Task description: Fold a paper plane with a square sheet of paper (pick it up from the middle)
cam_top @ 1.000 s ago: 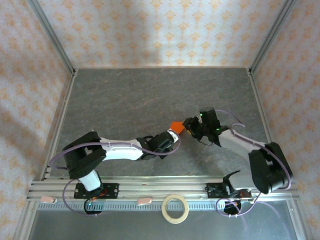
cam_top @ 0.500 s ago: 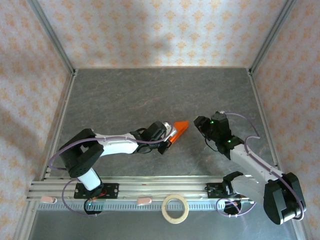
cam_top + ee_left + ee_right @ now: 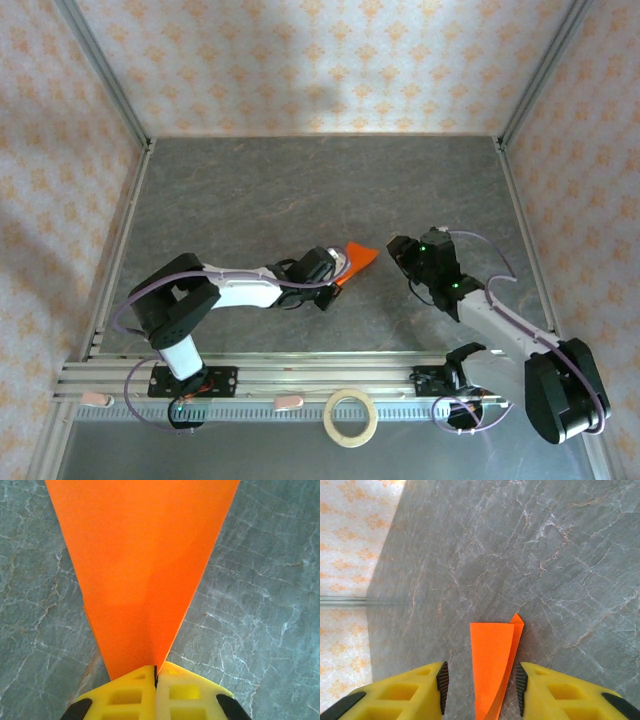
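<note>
The paper plane is a narrow bright orange dart with a centre crease, held just above the grey table near its middle. My left gripper is shut on its narrow end, where the yellow fingers meet around the fold and the wings fan away from them. My right gripper stands open just right of the plane's wide end. In the right wrist view the orange paper shows in the gap between the two open pads, touching neither.
A pale tape ring lies on the front ledge beyond the metal rail. Patterned walls and metal posts enclose the grey table on three sides.
The right gripper has let the paper go and drawn back to the right. The left gripper has kept its hold and turned the plane, whose wide end now points right.
</note>
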### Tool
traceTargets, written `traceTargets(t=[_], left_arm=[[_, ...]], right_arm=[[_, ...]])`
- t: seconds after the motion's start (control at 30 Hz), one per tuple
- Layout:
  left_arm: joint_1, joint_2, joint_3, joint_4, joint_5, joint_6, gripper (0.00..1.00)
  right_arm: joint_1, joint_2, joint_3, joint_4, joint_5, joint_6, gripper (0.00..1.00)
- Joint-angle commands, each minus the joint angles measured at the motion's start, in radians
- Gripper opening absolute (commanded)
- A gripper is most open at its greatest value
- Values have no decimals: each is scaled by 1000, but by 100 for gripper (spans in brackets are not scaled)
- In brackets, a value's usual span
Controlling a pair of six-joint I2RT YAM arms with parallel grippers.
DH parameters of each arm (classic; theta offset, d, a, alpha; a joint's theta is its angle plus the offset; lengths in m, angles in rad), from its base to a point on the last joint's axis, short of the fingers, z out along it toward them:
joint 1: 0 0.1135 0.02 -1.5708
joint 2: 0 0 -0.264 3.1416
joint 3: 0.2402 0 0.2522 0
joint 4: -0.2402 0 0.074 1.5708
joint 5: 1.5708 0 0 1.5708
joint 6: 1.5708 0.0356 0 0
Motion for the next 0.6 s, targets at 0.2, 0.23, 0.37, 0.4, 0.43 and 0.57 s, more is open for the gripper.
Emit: traceTargets(t=[0.2, 0.23, 0.37, 0.4, 0.43, 0.57], left_arm=[[-13, 8, -26, 59, 37, -33, 0], [-8, 8, -28, 71, 58, -39, 0], [25, 19, -35, 119, 166, -70, 0], [34, 25, -33, 125, 189, -79, 0], [41, 31, -30, 129, 202, -87, 0], [80, 46, -36, 159, 311, -118, 0]], right_arm=[[-4, -22, -75, 131, -51, -55, 31], [-5, -30, -81, 140, -57, -61, 29], [-7, -50, -99, 175, -106, -81, 25], [-6, -51, -105, 190, -126, -81, 24], [-6, -51, -110, 203, -146, -82, 23], [-7, -55, -131, 251, -221, -91, 21]])
